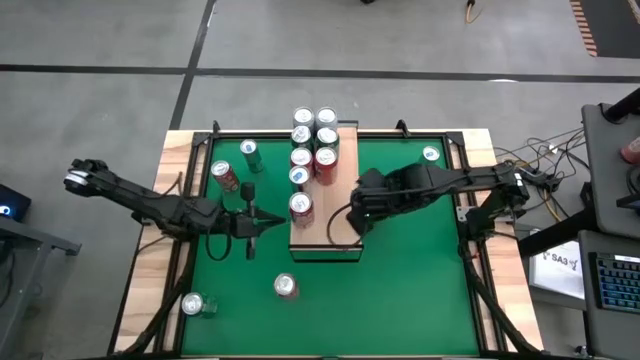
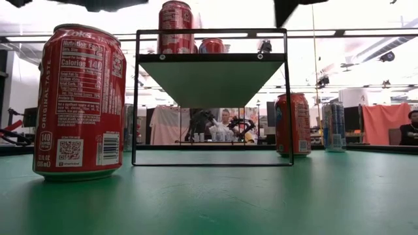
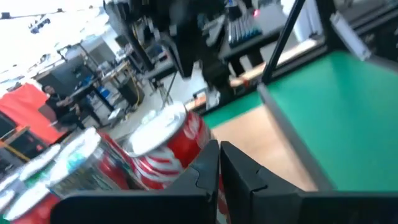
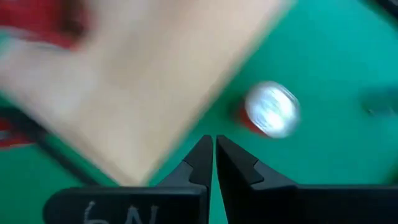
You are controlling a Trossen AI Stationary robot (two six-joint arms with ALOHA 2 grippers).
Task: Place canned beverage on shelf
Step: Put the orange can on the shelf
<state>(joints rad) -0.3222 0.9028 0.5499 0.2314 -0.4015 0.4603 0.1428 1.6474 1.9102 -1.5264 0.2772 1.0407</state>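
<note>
your left gripper (image 1: 268,226) sits pinched closed, empty, just beside the shelf (image 1: 340,225); your right gripper (image 1: 357,222) hangs over it, closed too (nothing held). a red cola can (image 1: 301,206) stands on the shelf.

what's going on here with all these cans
Two robot arms are stocking canned drinks onto a wooden shelf. About seven cans already stand on it. Both claws are shut and empty: the left claw sits beside the shelf, the right claw over it. Loose cans, like one red can, wait on the green table.
</note>
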